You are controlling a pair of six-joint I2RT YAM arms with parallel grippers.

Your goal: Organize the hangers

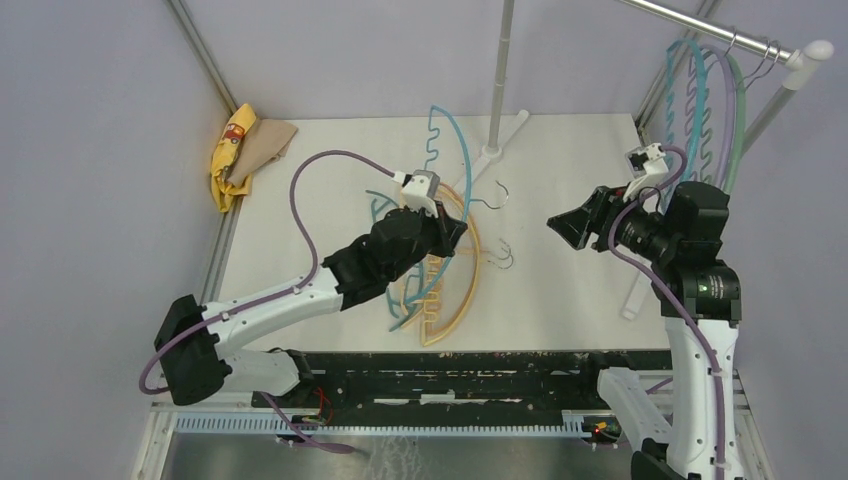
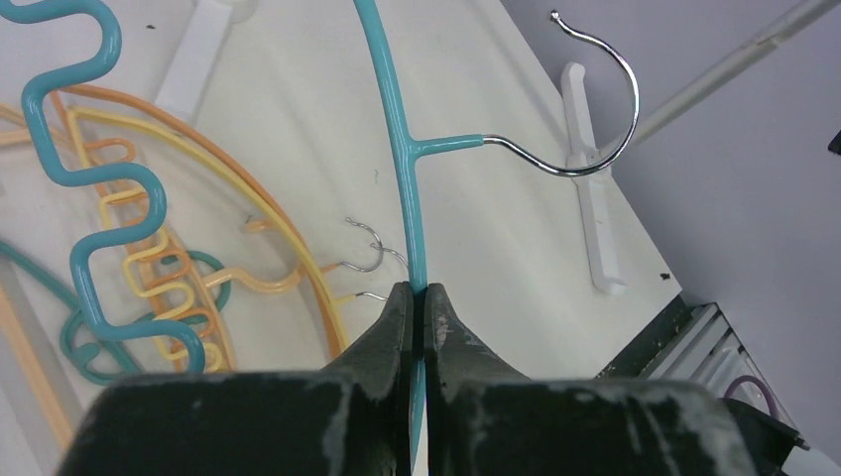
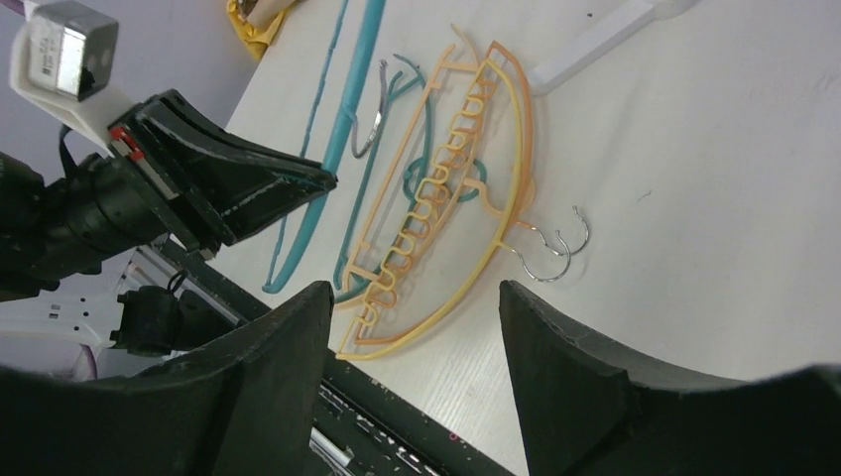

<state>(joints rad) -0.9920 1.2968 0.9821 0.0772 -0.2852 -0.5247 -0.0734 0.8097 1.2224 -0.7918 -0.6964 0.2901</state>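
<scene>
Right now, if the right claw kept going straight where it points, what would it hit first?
Probably the teal hanger held up in the left gripper, seen ahead of the right gripper. Depth is unclear; the left gripper looks off to the side.

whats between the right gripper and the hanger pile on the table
Just bare table and the metal hooks of the piled hangers; top view shows it.

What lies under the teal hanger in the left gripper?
Under the teal hanger: orange hangers and a darker teal one, piled on the table. The left arm hides part of the pile.
</scene>
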